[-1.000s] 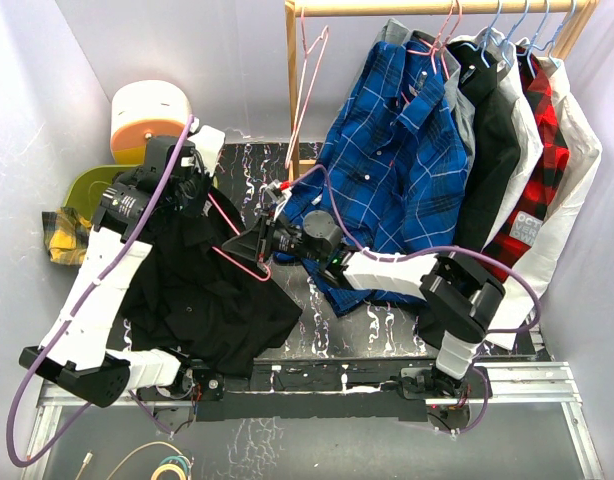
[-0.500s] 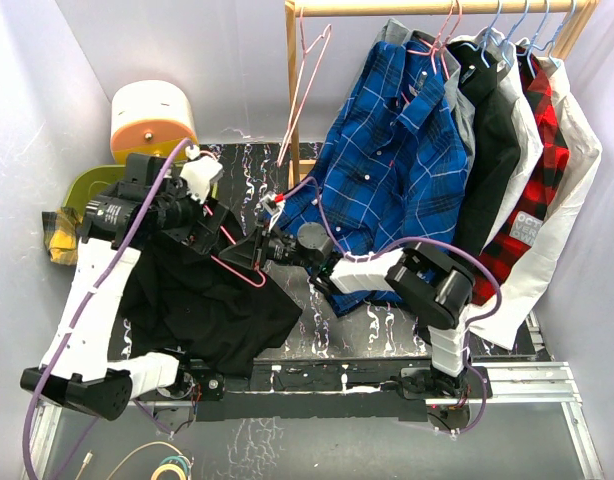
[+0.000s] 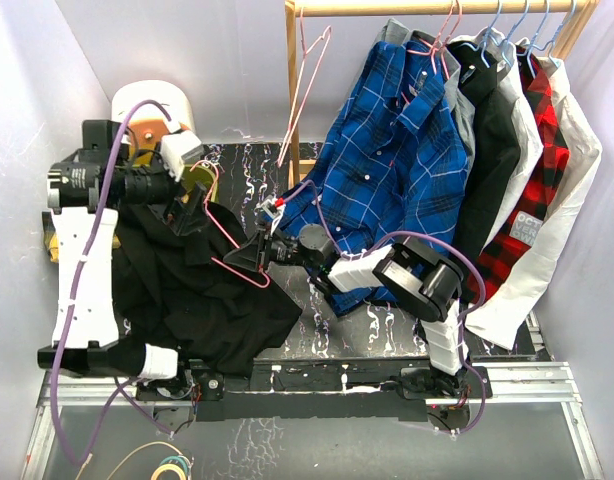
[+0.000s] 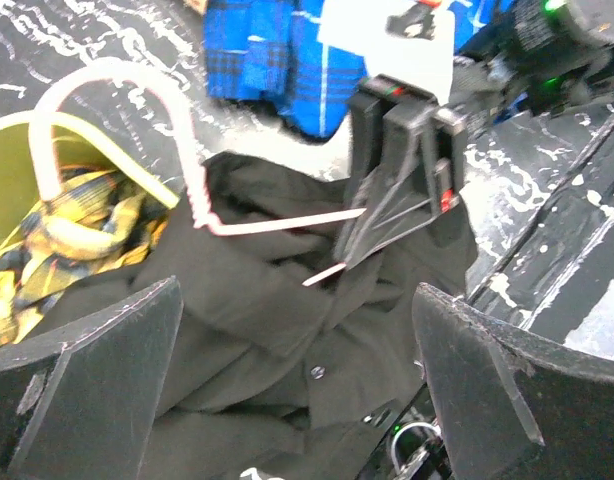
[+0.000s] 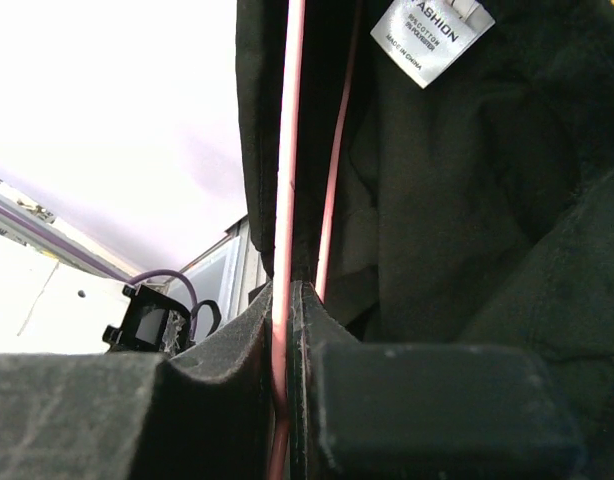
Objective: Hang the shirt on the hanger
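Observation:
The black shirt (image 3: 202,295) lies crumpled on the table's left half, one dark button (image 4: 316,372) showing. The pink hanger (image 3: 225,228) is threaded into its collar, with the hook (image 4: 107,85) sticking out. My right gripper (image 3: 250,256) is shut on the hanger's wire (image 5: 287,150), seen next to the shirt's neck label (image 5: 432,35). My left gripper (image 3: 194,203) hovers above the collar. Its fingers (image 4: 97,385) stand wide open with the shirt, the hanger and my right gripper below them.
A wooden rack (image 3: 292,100) at the back holds a blue plaid shirt (image 3: 387,170), several other shirts and an empty pink hanger (image 3: 305,80). A green bin (image 4: 17,165) with a yellow plaid shirt (image 4: 57,235) sits at the left, behind it an orange-and-white drum (image 3: 147,115).
My left gripper has opened and let go at the shirt's collar. The right gripper keeps its hold on the hanger, shifted down.

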Robot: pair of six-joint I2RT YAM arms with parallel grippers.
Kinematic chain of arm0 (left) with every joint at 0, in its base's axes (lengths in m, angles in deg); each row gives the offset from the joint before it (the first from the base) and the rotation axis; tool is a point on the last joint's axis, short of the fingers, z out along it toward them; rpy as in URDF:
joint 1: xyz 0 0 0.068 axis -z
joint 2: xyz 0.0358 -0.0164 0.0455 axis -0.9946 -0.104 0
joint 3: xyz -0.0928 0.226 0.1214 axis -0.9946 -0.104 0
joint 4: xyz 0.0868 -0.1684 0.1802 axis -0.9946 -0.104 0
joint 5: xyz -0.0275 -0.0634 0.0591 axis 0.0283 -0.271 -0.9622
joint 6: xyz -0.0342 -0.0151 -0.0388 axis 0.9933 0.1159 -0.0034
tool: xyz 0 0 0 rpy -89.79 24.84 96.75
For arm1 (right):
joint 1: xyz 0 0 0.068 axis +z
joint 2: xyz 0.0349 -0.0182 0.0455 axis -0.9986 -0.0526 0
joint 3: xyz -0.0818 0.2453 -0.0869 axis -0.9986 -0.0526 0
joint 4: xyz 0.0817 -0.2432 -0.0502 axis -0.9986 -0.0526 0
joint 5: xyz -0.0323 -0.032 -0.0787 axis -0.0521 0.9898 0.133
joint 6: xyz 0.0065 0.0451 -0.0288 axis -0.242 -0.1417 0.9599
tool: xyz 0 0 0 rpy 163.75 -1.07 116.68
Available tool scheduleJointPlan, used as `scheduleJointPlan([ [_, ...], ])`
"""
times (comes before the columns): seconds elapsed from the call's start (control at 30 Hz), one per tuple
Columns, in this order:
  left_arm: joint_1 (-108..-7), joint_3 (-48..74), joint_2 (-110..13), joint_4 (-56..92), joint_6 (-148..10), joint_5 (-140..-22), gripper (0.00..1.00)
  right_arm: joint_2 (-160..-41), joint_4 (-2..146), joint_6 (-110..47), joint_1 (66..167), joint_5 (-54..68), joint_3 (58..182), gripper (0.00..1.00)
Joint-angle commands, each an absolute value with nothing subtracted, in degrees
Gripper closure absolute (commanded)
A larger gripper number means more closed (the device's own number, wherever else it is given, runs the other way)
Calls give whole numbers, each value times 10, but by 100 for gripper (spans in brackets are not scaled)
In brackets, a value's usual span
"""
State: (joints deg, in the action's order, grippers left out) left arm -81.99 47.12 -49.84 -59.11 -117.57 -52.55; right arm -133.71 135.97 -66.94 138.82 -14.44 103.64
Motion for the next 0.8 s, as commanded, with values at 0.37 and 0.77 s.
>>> scheduleJointPlan([
  [0.37, -971, 501, -632, -621, -1388, -451, 5, -1323, 1427, -664, 1367, -178, 1049, 92],
  [0.77, -978, 414, -613, -612, -1565, -377, 3, -1328, 1425, -671, 1365, -196, 1063, 92],
])
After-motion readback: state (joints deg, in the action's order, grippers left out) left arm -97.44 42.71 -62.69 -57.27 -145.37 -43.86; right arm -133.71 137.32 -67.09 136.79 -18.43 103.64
